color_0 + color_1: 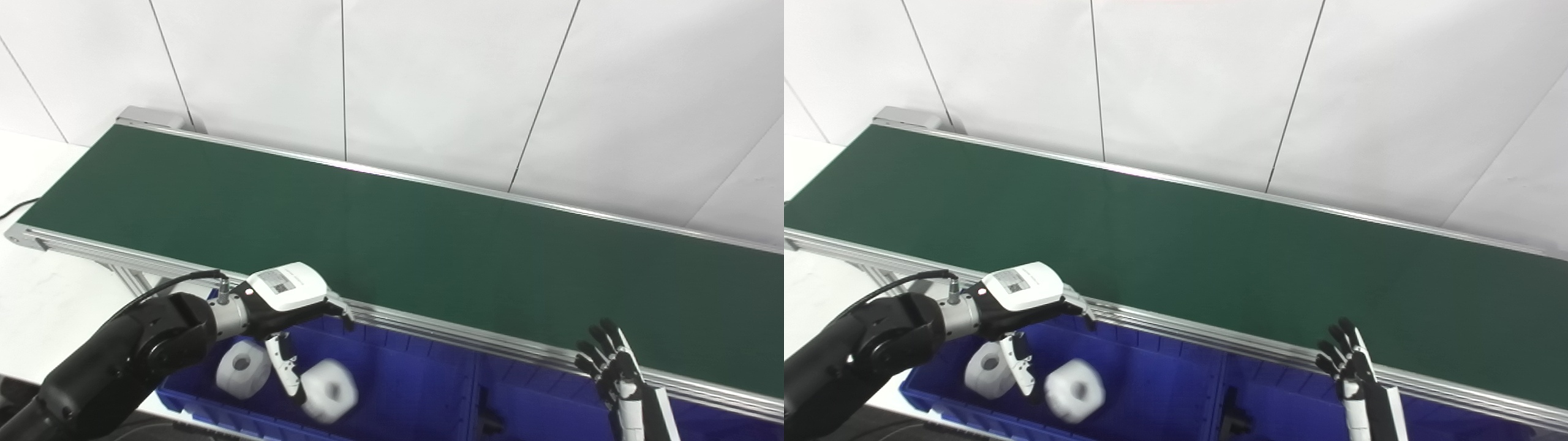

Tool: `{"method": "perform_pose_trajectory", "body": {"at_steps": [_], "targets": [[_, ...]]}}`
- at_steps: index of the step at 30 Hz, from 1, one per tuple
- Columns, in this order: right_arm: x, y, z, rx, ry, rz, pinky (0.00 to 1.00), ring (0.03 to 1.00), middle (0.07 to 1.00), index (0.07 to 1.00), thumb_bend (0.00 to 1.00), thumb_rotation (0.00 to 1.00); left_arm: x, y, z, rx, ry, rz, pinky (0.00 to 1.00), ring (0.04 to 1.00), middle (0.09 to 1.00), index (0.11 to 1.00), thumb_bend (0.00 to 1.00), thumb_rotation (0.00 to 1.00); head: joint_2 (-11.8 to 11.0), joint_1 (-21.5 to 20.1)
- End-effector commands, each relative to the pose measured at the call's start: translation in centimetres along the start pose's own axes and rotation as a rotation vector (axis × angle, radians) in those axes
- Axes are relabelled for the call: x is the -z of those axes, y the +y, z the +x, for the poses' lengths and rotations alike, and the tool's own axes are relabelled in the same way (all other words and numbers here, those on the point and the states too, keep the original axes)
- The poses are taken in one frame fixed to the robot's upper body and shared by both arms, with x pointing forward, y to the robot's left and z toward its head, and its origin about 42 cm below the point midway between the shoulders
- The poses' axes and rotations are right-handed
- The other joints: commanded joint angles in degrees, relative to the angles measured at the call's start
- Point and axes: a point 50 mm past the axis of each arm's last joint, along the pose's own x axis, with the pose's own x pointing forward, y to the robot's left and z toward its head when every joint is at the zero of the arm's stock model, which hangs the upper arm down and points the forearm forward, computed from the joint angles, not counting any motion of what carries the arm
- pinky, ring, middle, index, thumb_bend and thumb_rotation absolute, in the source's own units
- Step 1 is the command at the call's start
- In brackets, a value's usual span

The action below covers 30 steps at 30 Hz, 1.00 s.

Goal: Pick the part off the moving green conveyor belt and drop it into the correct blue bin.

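My left hand [288, 306] hangs over the left blue bin [416, 380] with its fingers apart and nothing in its grasp. A white rounded part with a centre hole [329, 390] is just below the hand inside the bin; it looks blurred and is beside one hanging finger [285, 367]. A second, similar white part [243, 368] lies at the bin's left end. The green conveyor belt [429, 245] carries no part in view. My right hand [612, 367] is open, fingers pointing up, at the belt's near rail on the right.
A second blue bin [539, 404] sits to the right of the first, with a dark object [490, 421] near the divider. The belt's metal rail [465, 337] runs along the bins' far side. A white wall stands behind the belt.
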Motion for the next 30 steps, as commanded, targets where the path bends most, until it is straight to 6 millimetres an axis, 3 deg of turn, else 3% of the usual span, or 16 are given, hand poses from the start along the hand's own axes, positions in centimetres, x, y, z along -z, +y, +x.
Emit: {"method": "perform_pose_trajectory", "body": {"at_steps": [1, 8, 13, 15, 18, 23, 26, 30], "targets": [[-1.2, -0.4, 0.7, -0.002, -0.058, 0.004, 0.85, 0.892, 0.942, 0.968, 0.97, 0.96, -1.2, 2.2, 0.3, -0.075, -0.047, 0.022, 0.65, 0.775, 0.796, 0.747, 1.00, 0.48, 0.01, 0.09], [-0.9, -0.6, 1.1, -0.003, -0.063, 0.007, 0.86, 0.889, 0.946, 0.970, 0.96, 0.95, -3.9, 3.2, 0.9, -0.168, -0.107, -0.077, 0.67, 0.782, 0.812, 0.759, 1.00, 0.49, 0.03, -1.02], [-1.2, -0.3, 1.6, 0.003, -0.067, -0.001, 0.85, 0.884, 0.945, 0.970, 0.96, 0.97, -7.9, 4.7, 1.5, -0.334, -0.159, -0.571, 0.69, 0.815, 0.844, 0.799, 0.92, 0.52, 0.64, -4.32], [-1.4, 0.2, 1.7, 0.011, -0.066, -0.004, 0.88, 0.887, 0.944, 0.968, 0.97, 0.98, -9.8, 4.8, 2.0, -0.407, -0.187, -0.720, 0.73, 0.858, 0.882, 0.849, 0.85, 0.61, 0.92, -6.02], [-1.7, 1.1, 1.6, 0.016, -0.068, -0.028, 0.88, 0.883, 0.936, 0.963, 0.98, 1.00, -12.0, 3.9, 2.6, -0.543, -0.161, -0.965, 0.88, 0.947, 0.967, 0.938, 0.81, 0.76, 1.43, -8.46], [-2.5, 2.8, 1.6, 0.016, -0.059, -0.034, 0.89, 0.898, 0.937, 0.962, 0.99, 1.00, -12.9, 2.1, 3.1, -0.685, -0.065, -1.223, 0.95, 0.990, 0.999, 0.995, 0.80, 0.82, 2.74, -13.31], [-3.0, 3.7, 1.6, 0.007, -0.054, -0.038, 0.89, 0.907, 0.944, 0.968, 0.99, 1.00, -12.7, 1.3, 3.2, -0.707, -0.046, -1.206, 0.98, 0.999, 1.000, 1.000, 0.78, 0.83, 3.28, -16.60], [-3.5, 4.3, 1.5, 0.007, -0.049, -0.042, 0.88, 0.888, 0.945, 0.970, 0.98, 1.00, -13.0, -0.2, 3.4, -0.720, -0.015, -1.206, 1.00, 1.000, 1.000, 1.000, 0.77, 0.80, 3.57, -17.90]]}}
